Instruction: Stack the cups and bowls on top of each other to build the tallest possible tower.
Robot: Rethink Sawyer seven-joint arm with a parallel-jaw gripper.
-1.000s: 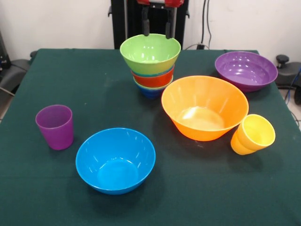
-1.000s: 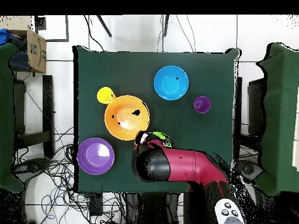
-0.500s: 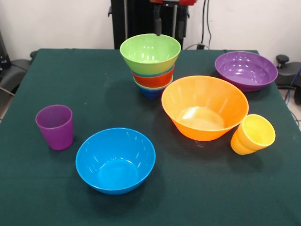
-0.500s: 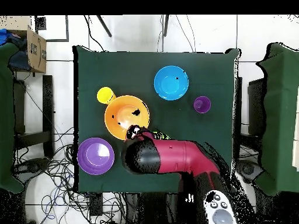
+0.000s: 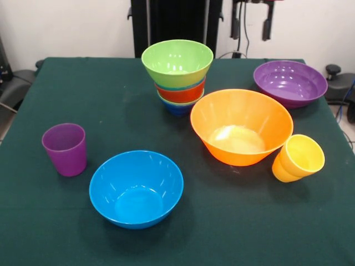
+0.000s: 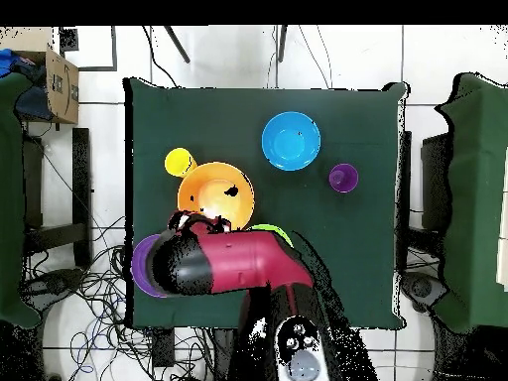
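The arm [image 6: 233, 273] reaches from the robot's base over the near edge of the counter [image 5: 111, 105], and in the overhead view its thick red and black body lies across the counter toward the wide purple bowl [image 5: 290, 82], covering most of it. In the front view only the tool [image 5: 251, 25] shows, at the top edge of the picture above the far edge of the counter, high in the air between the tower [image 5: 178, 75] and the purple bowl. Its two dark fingers [image 5: 267, 25] hang apart with an empty gap between them, so the tool is released and holds nothing. There are two cups: one purple cup [image 5: 65, 148] standing upright near the left edge of the counter, and one yellow cup [image 5: 298, 158] tilted near the right edge, just beside the large orange bowl [image 5: 241, 126]. The bowls which can be counted in the front view are eight. Three stand alone: the large blue bowl [image 5: 136, 188] near the front edge, the orange bowl in the middle-right, and the purple bowl close to the far right corner. The tower stands near the far edge, in the middle, and five nested bowls are visible in it: a green one on top, then a thin light blue rim, a red-orange one, a thin light green rim, and a dark blue one lowest.
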